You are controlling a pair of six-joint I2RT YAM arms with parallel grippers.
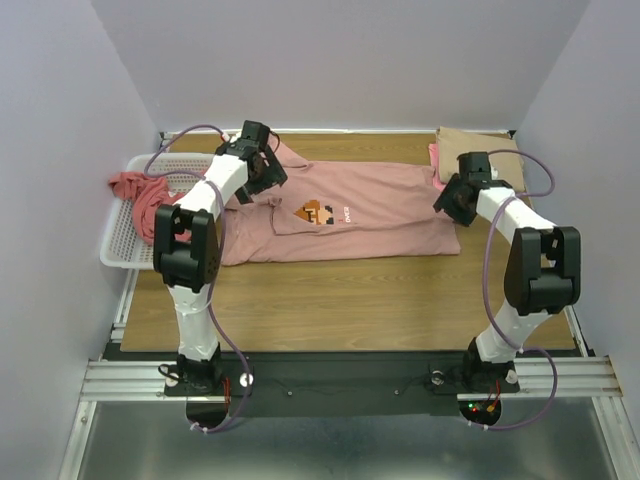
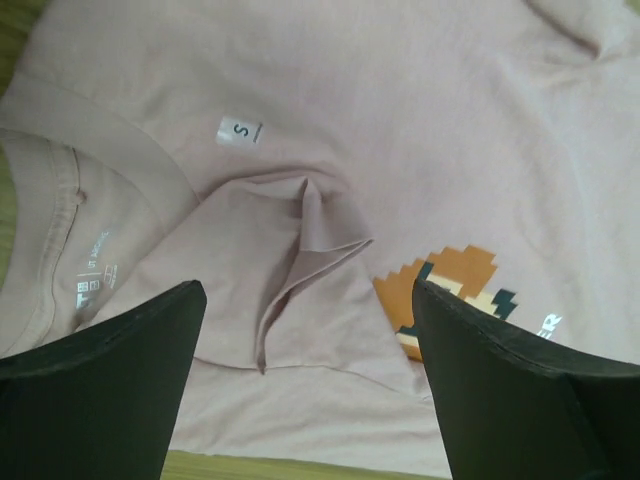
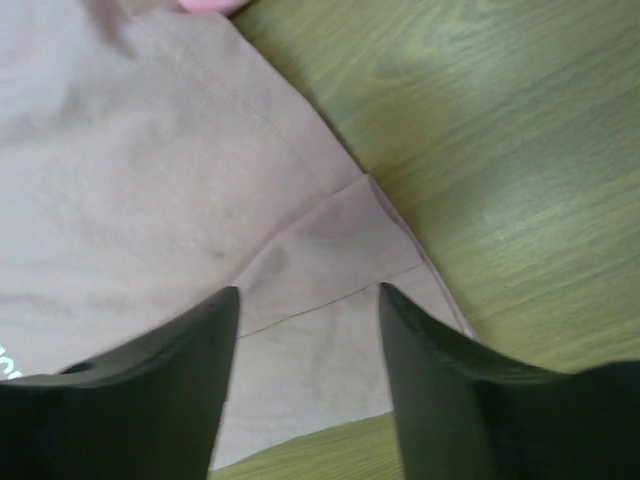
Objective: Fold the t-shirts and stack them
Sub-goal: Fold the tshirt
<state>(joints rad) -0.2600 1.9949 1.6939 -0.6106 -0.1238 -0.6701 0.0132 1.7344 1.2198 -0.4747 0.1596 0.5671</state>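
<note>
Lying flat across the middle of the brown wooden table (image 1: 350, 300), the dusty-pink cloth t-shirt (image 1: 370, 210) with a small orange pixel graphic (image 1: 315, 212) has its collar toward 9 o'clock and its hem toward 3 o'clock.

The left gripper (image 1: 262, 165) is over the collar end, at 10 o'clock of the shirt. Its black fingers are spread wide with nothing between them. Its wrist view shows a small raised fold of cloth and a white size label (image 2: 238, 131) above.

The right gripper (image 1: 452, 200) is over the hem corner at 3 o'clock, fingers likewise spread apart. Contact with the cloth cannot be told for either.

A crumpled coral-red t-shirt (image 1: 140, 190) hangs over the rim of the white plastic mesh basket (image 1: 125, 235) at 9 o'clock. A folded tan t-shirt (image 1: 480, 145) lies at 1 o'clock, with a bright pink t-shirt (image 1: 435, 155) edge showing at its left side.
</note>
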